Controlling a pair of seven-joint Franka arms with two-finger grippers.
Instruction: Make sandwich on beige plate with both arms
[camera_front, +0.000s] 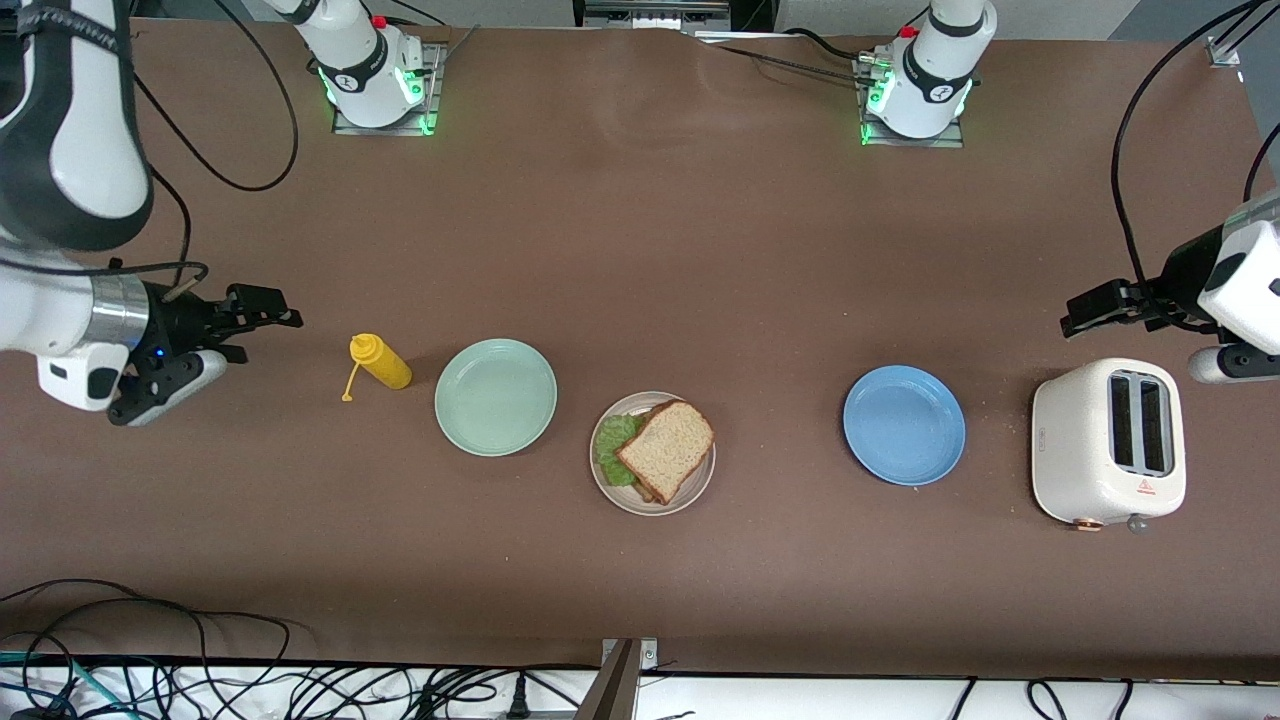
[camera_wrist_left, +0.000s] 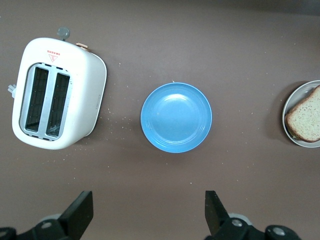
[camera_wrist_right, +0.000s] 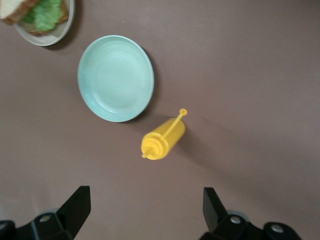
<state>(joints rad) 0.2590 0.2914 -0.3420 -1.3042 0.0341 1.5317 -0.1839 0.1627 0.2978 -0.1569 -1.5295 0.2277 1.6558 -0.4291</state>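
Note:
The sandwich (camera_front: 664, 449) lies on the beige plate (camera_front: 652, 505) near the middle of the table: a brown-crusted top slice, green lettuce (camera_front: 614, 448) sticking out from under it, and a lower slice partly hidden. The plate's edge shows in the left wrist view (camera_wrist_left: 292, 136) and the right wrist view (camera_wrist_right: 55, 36). My left gripper (camera_front: 1078, 316) is open and empty, up above the table over the toaster's end. My right gripper (camera_front: 278, 310) is open and empty, up above the table at the right arm's end, beside the mustard bottle.
A yellow mustard bottle (camera_front: 380, 361) stands next to a mint-green plate (camera_front: 496, 396), toward the right arm's end. A blue plate (camera_front: 904, 424) and a white two-slot toaster (camera_front: 1108, 441) lie toward the left arm's end. Cables hang below the table's front edge.

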